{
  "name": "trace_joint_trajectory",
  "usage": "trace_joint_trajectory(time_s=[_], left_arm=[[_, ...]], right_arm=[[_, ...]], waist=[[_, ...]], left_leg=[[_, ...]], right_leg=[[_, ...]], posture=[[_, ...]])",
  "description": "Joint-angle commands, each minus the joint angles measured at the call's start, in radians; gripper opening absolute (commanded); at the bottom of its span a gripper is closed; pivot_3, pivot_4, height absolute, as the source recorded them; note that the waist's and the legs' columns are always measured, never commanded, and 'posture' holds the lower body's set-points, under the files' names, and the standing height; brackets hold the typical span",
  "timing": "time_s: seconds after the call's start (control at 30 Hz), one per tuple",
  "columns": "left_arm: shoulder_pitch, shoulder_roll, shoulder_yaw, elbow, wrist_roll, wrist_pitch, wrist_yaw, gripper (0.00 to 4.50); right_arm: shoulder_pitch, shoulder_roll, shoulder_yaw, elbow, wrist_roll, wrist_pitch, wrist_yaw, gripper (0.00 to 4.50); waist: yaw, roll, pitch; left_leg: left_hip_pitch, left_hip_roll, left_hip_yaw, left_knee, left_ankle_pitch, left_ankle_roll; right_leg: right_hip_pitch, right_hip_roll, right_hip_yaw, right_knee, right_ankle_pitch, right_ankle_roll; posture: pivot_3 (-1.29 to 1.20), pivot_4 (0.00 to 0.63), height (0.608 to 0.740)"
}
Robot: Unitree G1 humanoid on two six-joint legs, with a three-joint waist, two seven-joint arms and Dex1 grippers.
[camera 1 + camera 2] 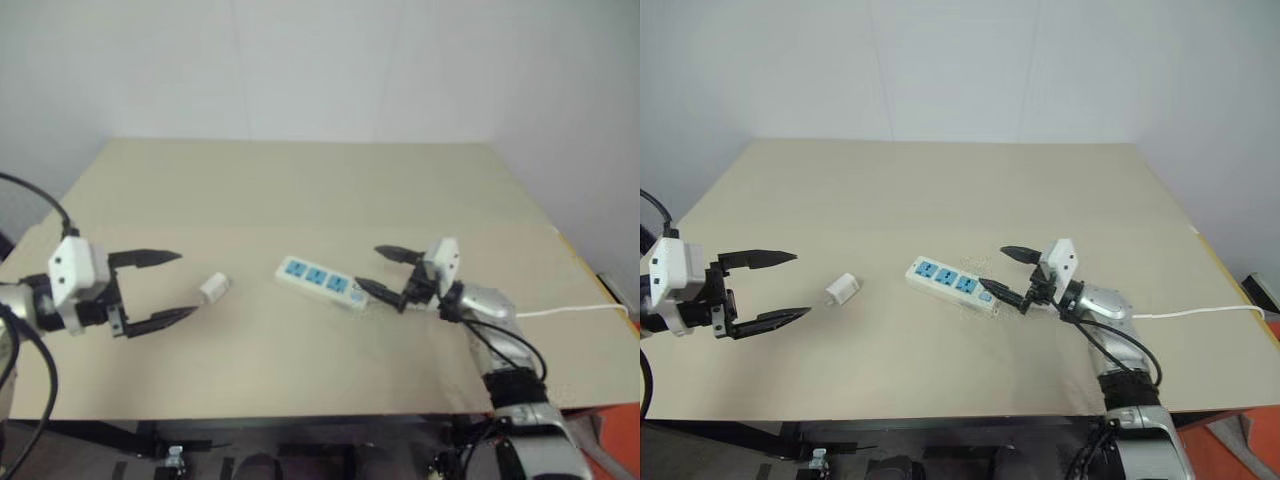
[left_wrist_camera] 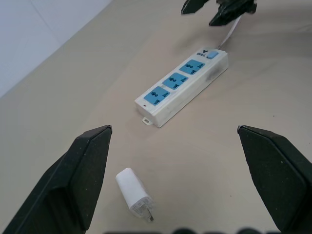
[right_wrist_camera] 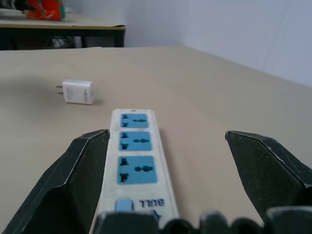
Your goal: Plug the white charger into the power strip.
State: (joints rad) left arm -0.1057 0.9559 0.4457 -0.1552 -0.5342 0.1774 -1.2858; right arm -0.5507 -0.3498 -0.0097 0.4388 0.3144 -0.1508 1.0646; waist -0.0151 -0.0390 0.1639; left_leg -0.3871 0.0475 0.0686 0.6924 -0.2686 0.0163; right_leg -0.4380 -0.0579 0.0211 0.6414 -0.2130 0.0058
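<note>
The white charger (image 1: pixel 213 288) lies on its side on the tan table, prongs showing in the left wrist view (image 2: pixel 134 194). My left gripper (image 1: pixel 185 285) is open, its fingertips just short of the charger and to its left. The power strip (image 1: pixel 320 281) lies flat at mid-table with three blue sockets facing up. My right gripper (image 1: pixel 368 268) is open at the strip's switch end. In the right wrist view that end of the power strip (image 3: pixel 136 151) lies between its two fingers (image 3: pixel 85 170).
A thin white cord (image 1: pixel 570 310) runs from the strip's end past my right arm toward the table's right edge. The table (image 1: pixel 300 190) stretches bare behind the strip up to a white wall. The front edge is close below both arms.
</note>
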Motion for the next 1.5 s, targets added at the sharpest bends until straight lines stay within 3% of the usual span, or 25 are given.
trace_joint_trajectory(time_s=[0.03, 0.4, 0.87, 1.5], left_arm=[[0.004, 0.013, 0.033, -0.026, -0.032, -0.002, -0.006, 4.5], [0.06, 0.009, 0.054, -0.099, -0.083, 0.043, 0.011, 4.5], [0.087, 0.014, 0.077, -0.127, -0.09, 0.061, 0.017, 4.5], [0.095, 0.005, 0.076, -0.125, -0.085, 0.055, 0.019, 4.5]], right_arm=[[-0.05, 0.017, 0.01, 0.106, -0.014, -0.077, 0.051, 4.46], [-0.177, 0.051, 0.017, 0.441, -0.075, -0.218, 0.123, 4.46], [-0.238, 0.108, 0.024, 0.63, -0.134, -0.266, 0.124, 4.46], [-0.214, 0.094, -0.016, 0.596, -0.129, -0.305, 0.128, 4.46]], waist=[[0.0, 0.0, 0.0], [-0.005, 0.001, 0.0], [-0.033, 0.001, 0.0], [-0.028, 0.001, 0.001]], left_leg=[[0.0, 0.0, 0.0, 0.0, 0.0, 0.0], [0.001, 0.0, 0.0, 0.0, 0.0, 0.0], [0.003, 0.001, 0.0, -0.001, 0.0, 0.0], [0.01, 0.001, 0.0, -0.005, 0.0, -0.001]], right_leg=[[0.0, 0.0, 0.0, 0.0, 0.0, 0.0], [0.0, 0.0, 0.0, 0.001, 0.0, 0.0], [0.001, 0.0, 0.0, 0.001, 0.0, -0.001], [0.007, -0.001, 0.0, 0.0, -0.001, -0.002]], posture=[[0.0, 0.15, 0.74], [0.0, 0.15, 0.74], [0.0, 0.15, 0.74], [0.0, 0.15, 0.74]])
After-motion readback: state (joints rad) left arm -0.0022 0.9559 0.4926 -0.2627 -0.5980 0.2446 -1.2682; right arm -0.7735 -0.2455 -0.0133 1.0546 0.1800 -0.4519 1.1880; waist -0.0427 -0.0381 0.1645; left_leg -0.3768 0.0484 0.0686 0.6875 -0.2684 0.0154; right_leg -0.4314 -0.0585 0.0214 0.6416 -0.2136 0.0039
